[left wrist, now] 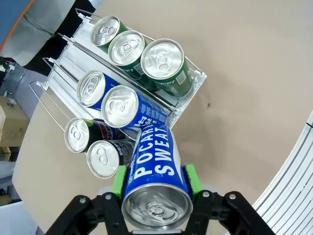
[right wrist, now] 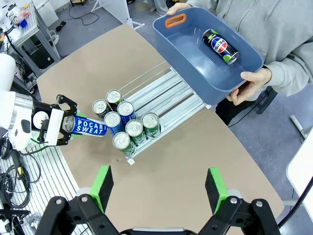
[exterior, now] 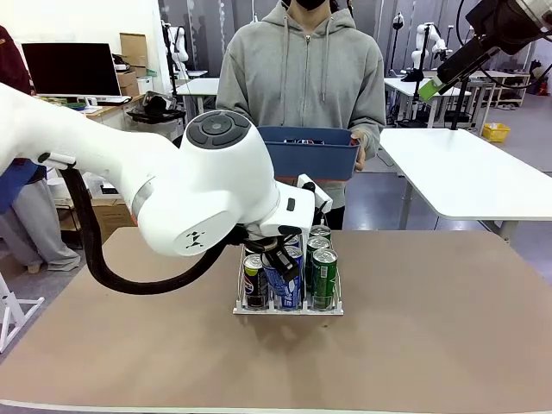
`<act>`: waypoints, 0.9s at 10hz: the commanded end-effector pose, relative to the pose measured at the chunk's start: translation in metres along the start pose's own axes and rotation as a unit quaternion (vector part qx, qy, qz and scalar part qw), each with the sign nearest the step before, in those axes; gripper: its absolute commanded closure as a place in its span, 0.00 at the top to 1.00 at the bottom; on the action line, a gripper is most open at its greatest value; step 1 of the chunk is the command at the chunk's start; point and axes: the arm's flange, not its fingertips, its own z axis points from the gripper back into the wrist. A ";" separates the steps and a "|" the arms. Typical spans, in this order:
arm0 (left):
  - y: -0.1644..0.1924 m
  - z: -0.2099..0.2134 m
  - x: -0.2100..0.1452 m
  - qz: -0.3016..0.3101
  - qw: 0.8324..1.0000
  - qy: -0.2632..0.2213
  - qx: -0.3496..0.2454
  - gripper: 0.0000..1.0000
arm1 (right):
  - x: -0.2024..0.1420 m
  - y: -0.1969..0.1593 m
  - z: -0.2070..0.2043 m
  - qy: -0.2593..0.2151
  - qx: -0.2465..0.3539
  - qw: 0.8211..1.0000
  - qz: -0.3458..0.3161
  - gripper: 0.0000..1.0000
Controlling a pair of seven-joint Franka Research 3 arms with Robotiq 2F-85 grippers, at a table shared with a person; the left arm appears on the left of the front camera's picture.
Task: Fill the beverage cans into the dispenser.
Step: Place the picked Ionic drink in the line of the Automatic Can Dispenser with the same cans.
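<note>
Your L pincer (left wrist: 155, 180) is clamped on a blue-and-white can (left wrist: 152, 156), w/ a green pad on each side. The can's tilted, its bottom end aimed at the front of the dispenser (right wrist: 171, 90), just over the mid lane; can't tell if it touches the cans there. The dispenser sits mid-tabletop (exterior: 431, 345) and holds 3 green cans (left wrist: 132, 49), 2 blue cans (left wrist: 115, 105) and 2 black cans (left wrist: 90, 147), all upright at the front end. Your R pincer (right wrist: 159, 176) is wide open & empty, high above the tabletop. At the far side, a person's hand (right wrist: 252, 81) holds a blue bin (right wrist: 188, 44) w/ a lone black can (right wrist: 221, 46) lying in it.
</note>
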 end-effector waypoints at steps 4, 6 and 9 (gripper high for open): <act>0.001 -0.018 0.019 0.009 1.000 -0.003 -0.001 0.57 | 0.000 0.000 0.000 -0.002 0.005 1.000 -0.001 1.00; -0.005 -0.014 0.024 0.003 1.000 -0.005 -0.010 0.57 | 0.000 0.000 0.000 -0.002 0.005 1.000 -0.001 1.00; -0.006 -0.011 0.027 -0.005 1.000 -0.004 -0.012 0.57 | 0.000 0.000 0.000 -0.002 0.005 1.000 -0.001 1.00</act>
